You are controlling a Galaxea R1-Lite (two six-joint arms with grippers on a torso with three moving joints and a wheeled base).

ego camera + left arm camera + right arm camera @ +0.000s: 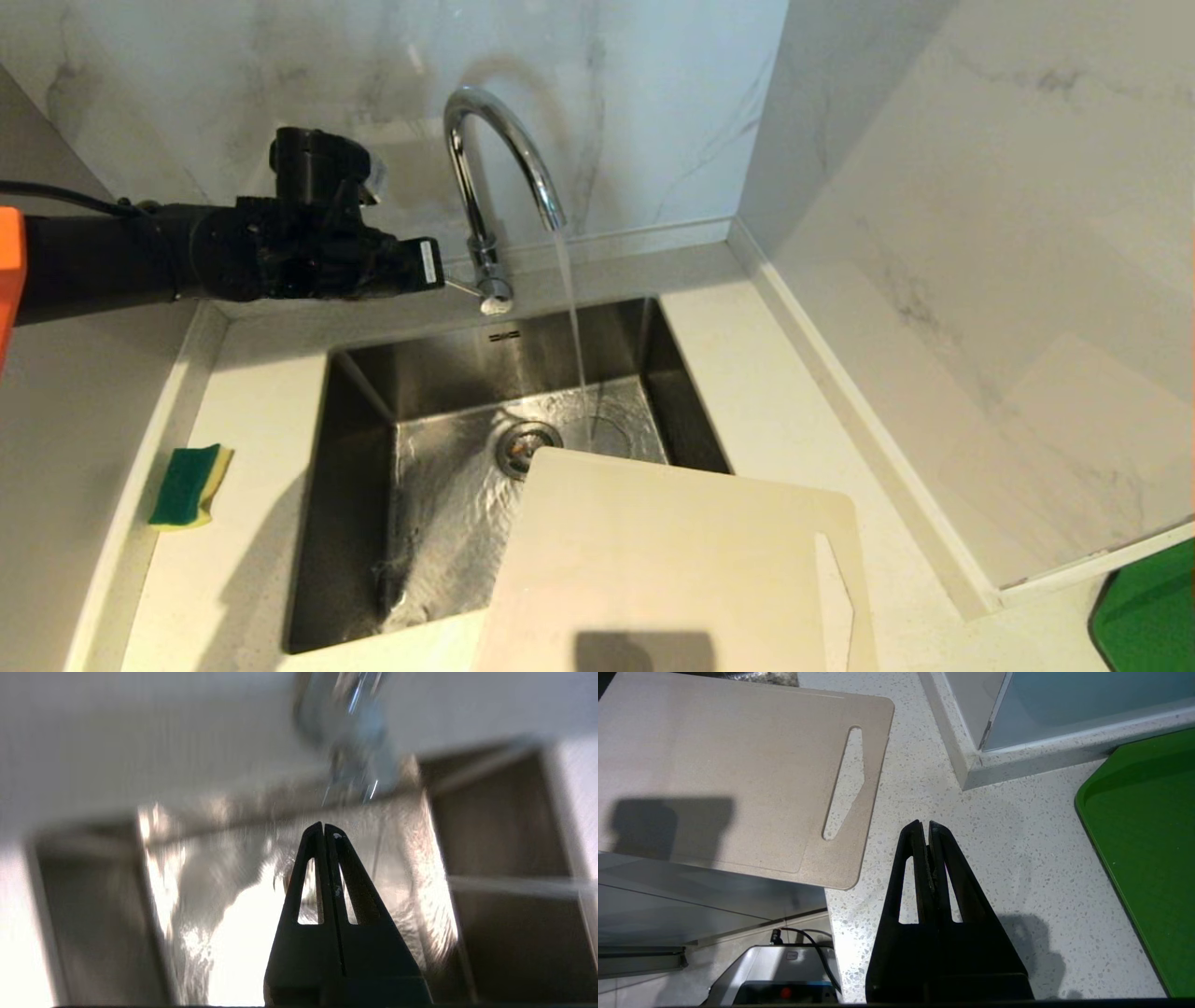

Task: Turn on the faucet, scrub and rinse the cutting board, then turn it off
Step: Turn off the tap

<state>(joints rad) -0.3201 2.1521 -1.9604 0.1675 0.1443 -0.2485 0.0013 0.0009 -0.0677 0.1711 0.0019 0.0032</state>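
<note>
The chrome faucet [485, 168] stands behind the sink, and water runs from its spout into the basin. My left gripper [425, 266] reaches in from the left, level with the faucet's base and right beside its small side lever [467, 289]. In the left wrist view this gripper [324, 828] is shut and holds nothing, with the blurred faucet [359, 732] just beyond it. The cream cutting board [672, 569] lies flat at the front right, its far corner over the sink. My right gripper [924, 826] hangs shut and empty over the counter next to the cutting board [738, 765].
The steel sink [373, 392] is wet, with a drain [527, 443] near the board's corner. A green-and-yellow sponge [191, 485] lies on the counter left of the sink. A green tray [1148, 607] sits at the far right. Marble walls close the back and right.
</note>
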